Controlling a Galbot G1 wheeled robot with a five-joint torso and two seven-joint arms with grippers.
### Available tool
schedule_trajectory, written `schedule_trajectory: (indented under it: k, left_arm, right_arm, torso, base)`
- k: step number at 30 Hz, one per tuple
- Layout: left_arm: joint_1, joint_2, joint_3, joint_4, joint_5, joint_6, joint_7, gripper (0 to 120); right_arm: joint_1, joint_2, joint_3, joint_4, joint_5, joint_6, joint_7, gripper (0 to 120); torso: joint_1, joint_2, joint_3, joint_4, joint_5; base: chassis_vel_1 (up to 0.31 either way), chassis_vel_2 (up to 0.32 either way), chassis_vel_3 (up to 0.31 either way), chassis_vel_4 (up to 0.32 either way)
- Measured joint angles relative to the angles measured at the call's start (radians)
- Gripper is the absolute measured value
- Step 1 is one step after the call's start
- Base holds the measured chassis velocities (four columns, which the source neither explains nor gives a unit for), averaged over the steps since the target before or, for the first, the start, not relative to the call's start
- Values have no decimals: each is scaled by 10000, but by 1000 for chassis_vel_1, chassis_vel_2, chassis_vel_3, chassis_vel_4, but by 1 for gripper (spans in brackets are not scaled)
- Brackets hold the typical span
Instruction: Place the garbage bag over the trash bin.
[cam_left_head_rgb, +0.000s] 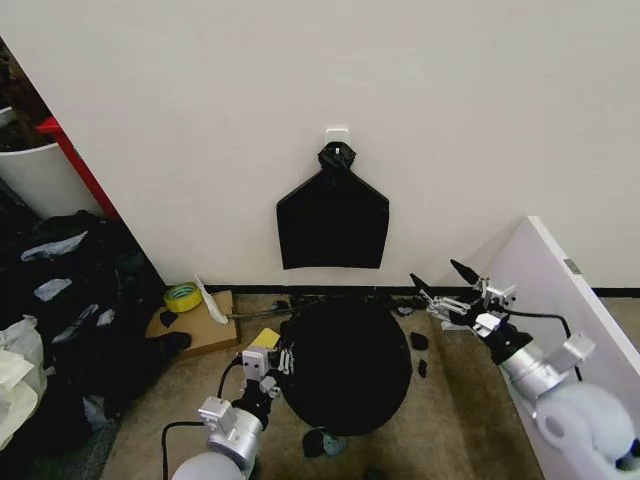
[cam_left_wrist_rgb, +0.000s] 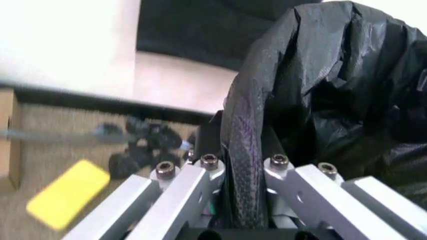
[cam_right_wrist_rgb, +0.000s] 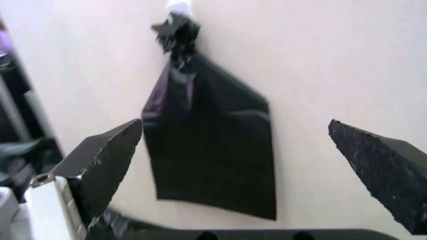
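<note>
Most of the covering is looking done: the left gripper (cam_left_head_rgb: 284, 360) is pinching the garbage bag (cam_left_head_rgb: 347, 366) at its left edge, the black plastic draping the trash bin completely. Off to the right, the right gripper (cam_left_head_rgb: 447, 279) is hanging wide apart, holding nothing

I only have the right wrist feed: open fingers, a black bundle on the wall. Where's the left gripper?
Observer: The left gripper is low at the left edge of the garbage bag, shut on a fold of it.
Operator: Bag on the bin yet?
Observer: It's spread round over it; the head view shows black plastic and no bin surface.
Operator: And my right gripper relative to it?
Observer: The right gripper hangs open, above and right of the bag, not touching.
</note>
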Motion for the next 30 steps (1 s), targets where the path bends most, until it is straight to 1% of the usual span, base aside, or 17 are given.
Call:
schedule_trajectory:
  k: [2, 4, 7, 9, 12, 14, 20, 21, 25, 30]
  left_arm:
    - [-81, -9, -40, 99, -370, 186, -169, 4]
    - [-112, -12, -55, 138, -495, 282, -248, 4]
    - [-332, -39, -113, 383, -1111, 659, -617, 4]
    - [-470, -56, -169, 472, -1446, 745, -756, 4]
    - [-727, -119, -246, 651, -2015, 871, -992, 4]
    - [-782, -143, -253, 706, -2089, 889, -1035, 4]
    - [-1117, -377, -255, 1088, -2169, 1046, -1491, 4]
    - [-1117, -377, -255, 1088, -2169, 1046, -1491, 4]
    - [-1226, -404, -171, 1251, -2196, 1096, -1561, 4]
    - [-1420, -465, -92, 1498, -2306, 1110, -1662, 4]
  right_arm:
    - [-129, 369, -93, 147, -480, 173, 312, 100]
    - [-167, 456, -172, 172, -652, 269, 429, 100]
    - [-394, 998, -876, 120, -2437, 1131, 1345, 100]
    - [-408, 1297, -1128, 65, -3118, 1400, 1790, 100]
    - [-409, 1730, -1374, 76, -3485, 1453, 2364, 100]
    - [-422, 1819, -1407, 82, -3557, 1456, 2456, 100]
    - [-998, 2828, -1507, -226, -4754, 1805, 2995, 100]
    - [-998, 2828, -1507, -226, -4754, 1805, 2995, 100]
    - [-1464, 3256, -1556, -481, -5143, 2252, 3047, 100]
    - [-1654, 3282, -1656, -570, -5266, 2403, 3061, 100]
  torso:
    - [0, 0, 0, 1, -1]
    - [0, 0, 0, 2, -2]
    - [0, -1, 0, 2, 0]
    - [0, 0, 1, 3, -1]
    - [0, 0, 1, 3, -1]
    - [0, 0, 1, 3, -1]
    - [0, -1, 1, 2, 0]
    - [0, -1, 1, 2, 0]
    - [0, -1, 1, 2, 3]
    - [0, 0, 1, 1, 2]
  base:
    - [0, 0, 0, 0]
    - [0, 0, 0, 0]
    - [0, 0, 0, 0]
    - [0, 0, 0, 0]
    - [0, 0, 0, 0]
    - [0, 0, 0, 0]
    - [0, 0, 0, 0]
    - [0, 0, 0, 0]
    - [0, 0, 0, 0]
    - [0, 0, 0, 0]
